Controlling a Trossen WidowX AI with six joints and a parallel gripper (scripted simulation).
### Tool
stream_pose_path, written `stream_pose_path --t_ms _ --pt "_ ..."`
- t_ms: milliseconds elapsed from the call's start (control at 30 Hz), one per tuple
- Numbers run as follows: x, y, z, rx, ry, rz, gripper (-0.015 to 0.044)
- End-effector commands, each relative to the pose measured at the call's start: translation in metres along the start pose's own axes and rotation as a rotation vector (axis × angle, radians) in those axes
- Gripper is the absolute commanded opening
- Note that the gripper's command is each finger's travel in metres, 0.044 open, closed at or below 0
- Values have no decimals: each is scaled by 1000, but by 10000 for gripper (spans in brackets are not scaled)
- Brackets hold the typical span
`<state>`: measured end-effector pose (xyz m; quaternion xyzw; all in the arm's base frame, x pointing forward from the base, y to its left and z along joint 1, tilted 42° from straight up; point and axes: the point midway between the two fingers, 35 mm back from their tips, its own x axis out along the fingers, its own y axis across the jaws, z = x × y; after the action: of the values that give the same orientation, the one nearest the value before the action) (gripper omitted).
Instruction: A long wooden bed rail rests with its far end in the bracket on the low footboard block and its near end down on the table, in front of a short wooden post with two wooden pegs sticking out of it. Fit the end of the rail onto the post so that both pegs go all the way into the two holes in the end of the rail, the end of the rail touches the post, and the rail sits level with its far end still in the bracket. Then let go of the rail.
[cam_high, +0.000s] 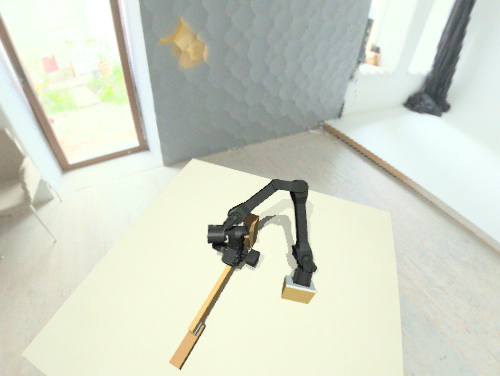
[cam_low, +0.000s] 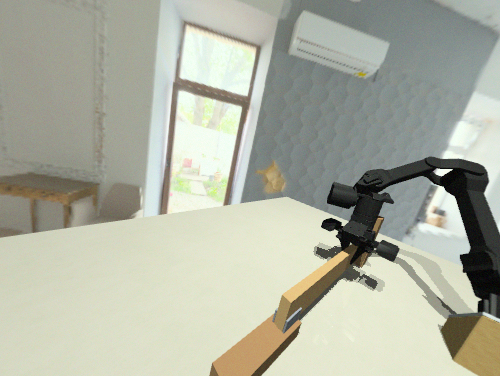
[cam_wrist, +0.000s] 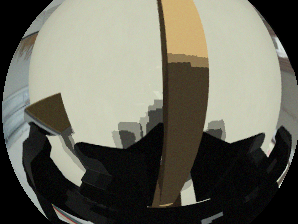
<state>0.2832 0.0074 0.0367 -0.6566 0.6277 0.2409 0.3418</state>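
Observation:
The light wooden rail (cam_high: 214, 296) (cam_low: 317, 283) (cam_wrist: 186, 95) runs from the bracket (cam_high: 200, 328) (cam_low: 293, 321) on the low footboard block (cam_high: 185, 348) (cam_low: 255, 348) toward the post. Its far end sits in the bracket. My gripper (cam_high: 233, 263) (cam_low: 354, 253) (cam_wrist: 172, 126) is shut on the rail close to its near end, fingers on both sides, and holds that end above the table. The brown post (cam_high: 254, 231) (cam_low: 378, 226) stands just beyond the gripper. The gripper hides the rail's near end, most of the pegs and any gap, so I cannot tell whether they touch.
The arm's base stands on a wooden block (cam_high: 298, 294) (cam_low: 479, 345) (cam_wrist: 50, 111) to the right of the rail. The arm arches over behind the post. The pale table (cam_high: 125, 280) (cam_low: 150, 280) bears the shadows of the arm and gripper.

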Motion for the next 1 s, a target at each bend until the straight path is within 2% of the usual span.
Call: stream_pose_path --t_ms 0,767,967 --pt "-1 0 -2 -3 2 -5 0" --pt "-1 0 -9 -3 2 -5 0" --pt "0 0 -6 0 -2 -2 157"
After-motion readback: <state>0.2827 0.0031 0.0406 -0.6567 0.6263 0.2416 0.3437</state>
